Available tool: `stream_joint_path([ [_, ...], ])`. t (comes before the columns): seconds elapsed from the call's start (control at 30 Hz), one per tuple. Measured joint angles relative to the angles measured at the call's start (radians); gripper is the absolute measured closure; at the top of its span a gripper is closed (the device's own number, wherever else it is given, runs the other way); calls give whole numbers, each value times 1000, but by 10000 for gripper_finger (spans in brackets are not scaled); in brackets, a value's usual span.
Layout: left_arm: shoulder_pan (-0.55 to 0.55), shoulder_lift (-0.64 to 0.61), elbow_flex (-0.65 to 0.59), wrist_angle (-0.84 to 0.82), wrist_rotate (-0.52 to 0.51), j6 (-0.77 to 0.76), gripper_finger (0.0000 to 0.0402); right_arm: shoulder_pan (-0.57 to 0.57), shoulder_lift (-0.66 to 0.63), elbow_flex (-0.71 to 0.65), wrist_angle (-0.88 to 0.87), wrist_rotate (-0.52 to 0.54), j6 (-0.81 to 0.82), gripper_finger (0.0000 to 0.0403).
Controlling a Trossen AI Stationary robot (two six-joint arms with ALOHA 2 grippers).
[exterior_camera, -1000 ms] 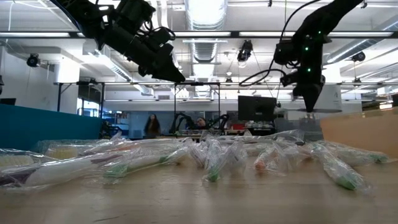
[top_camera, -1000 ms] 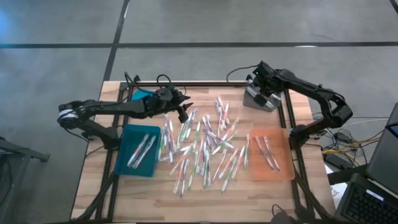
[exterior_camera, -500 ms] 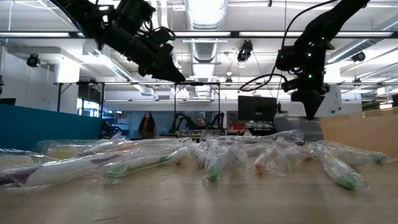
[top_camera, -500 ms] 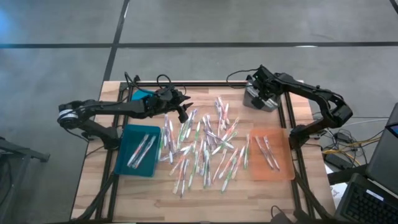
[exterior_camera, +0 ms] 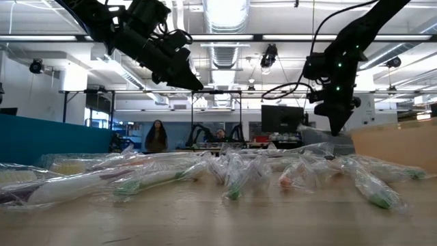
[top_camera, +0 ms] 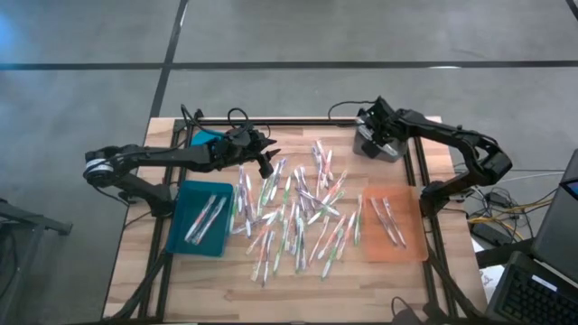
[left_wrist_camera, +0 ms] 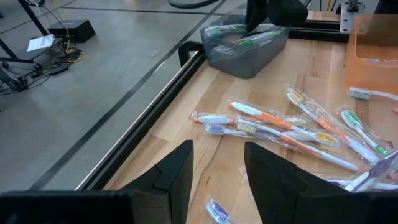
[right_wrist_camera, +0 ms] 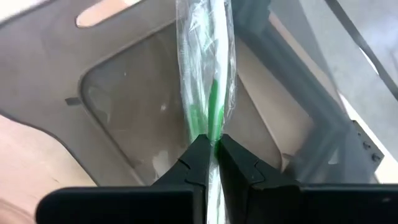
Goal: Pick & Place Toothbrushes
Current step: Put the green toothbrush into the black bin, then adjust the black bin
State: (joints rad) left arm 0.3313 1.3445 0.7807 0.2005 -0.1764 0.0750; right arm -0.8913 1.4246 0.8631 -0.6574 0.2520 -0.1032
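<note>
One wrapped green toothbrush (right_wrist_camera: 211, 93) is pinched in my right gripper (right_wrist_camera: 210, 144); the fingertips are closed on its clear sleeve and the brush runs forward from between them, hanging over the grey bin (top_camera: 376, 144) at the table's far right corner. In the left wrist view the same bin (left_wrist_camera: 245, 53) shows a green-handled brush lying inside, with the right gripper above it.

My left gripper (top_camera: 265, 163) is held above the table near the far left edge of the scatter; its fingers (left_wrist_camera: 180, 171) stand parted with bare wood between them and nothing in them. The nearest loose toothbrushes (left_wrist_camera: 273, 127) lie on the wood just ahead of it, not touching it.

The main pile of toothbrushes (top_camera: 298, 212) covers the middle of the wooden table (top_camera: 226, 275), all in clear wrappers. The teal tray (top_camera: 200, 219) on the left holds a few brushes; the orange tray (top_camera: 393, 226) on the right holds a few more.
</note>
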Motion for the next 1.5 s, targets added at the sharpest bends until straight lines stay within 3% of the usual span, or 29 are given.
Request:
stream_joint_path([
  [0.93,0,0,0,0,0,0,252,-61,0,-82,41,-30,17,383],
  [1.5,0,0,0,0,0,0,252,-61,0,-82,47,-34,22,285],
])
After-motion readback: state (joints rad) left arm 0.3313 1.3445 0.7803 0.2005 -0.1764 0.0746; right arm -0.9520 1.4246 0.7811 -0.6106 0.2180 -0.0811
